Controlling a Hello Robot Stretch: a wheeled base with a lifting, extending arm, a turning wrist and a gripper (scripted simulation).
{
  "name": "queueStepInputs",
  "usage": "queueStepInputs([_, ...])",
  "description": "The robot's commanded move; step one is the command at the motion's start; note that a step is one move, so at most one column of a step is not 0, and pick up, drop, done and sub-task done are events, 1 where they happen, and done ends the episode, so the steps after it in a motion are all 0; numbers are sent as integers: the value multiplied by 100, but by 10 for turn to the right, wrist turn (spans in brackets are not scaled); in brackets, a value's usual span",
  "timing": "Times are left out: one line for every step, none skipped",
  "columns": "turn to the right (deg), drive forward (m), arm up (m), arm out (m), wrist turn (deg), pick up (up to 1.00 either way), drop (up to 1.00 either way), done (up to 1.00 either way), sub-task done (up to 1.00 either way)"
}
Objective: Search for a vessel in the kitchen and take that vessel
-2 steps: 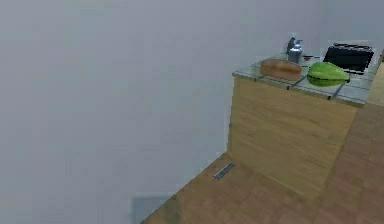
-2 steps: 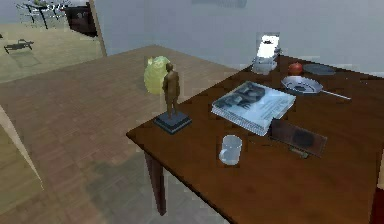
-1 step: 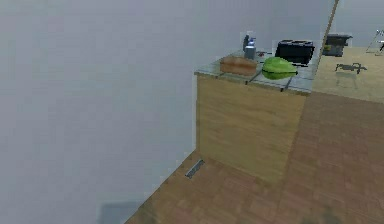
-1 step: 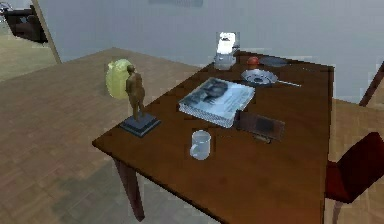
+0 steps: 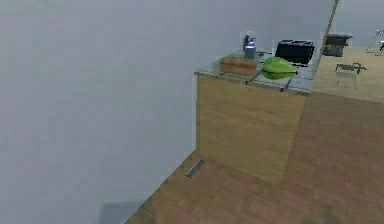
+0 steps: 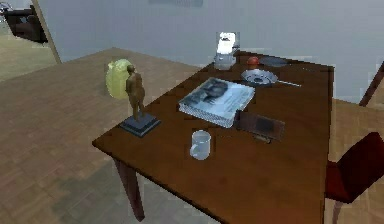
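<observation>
A small clear cup-like vessel (image 6: 200, 144) stands near the front edge of a dark wooden table (image 6: 290, 170) in the arm side view. Farther back on the table lies a grey shallow bowl or pan (image 6: 262, 76) with a handle pointing right. Beside it is a small red thing (image 6: 254, 61). A yellow-green rounded thing (image 6: 119, 77) stands on the floor beyond the table's left edge, behind a brown statue (image 6: 136, 98) on a dark base. In the forward view, a wood-sided counter (image 5: 245, 125) carries a green rounded thing (image 5: 277, 68) and a brown box-like thing (image 5: 238, 66).
A stack of books (image 6: 217, 100) and a dark flat thing (image 6: 265, 127) lie mid-table. A red chair (image 6: 355, 170) stands at the table's right. A pale wall (image 5: 100, 90) covers the forward view's left. A dark appliance (image 5: 295, 52) sits on the counter, with wooden floor (image 5: 330, 170) to its right.
</observation>
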Motion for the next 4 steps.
queueStepInputs([0,0,38,0,0,0,0,0,0])
queueStepInputs([0,0,0,28,0,0,0,0,0])
queueStepInputs([0,0,0,0,450,0,0,0,0])
queueStepInputs([0,0,0,0,450,0,0,0,0])
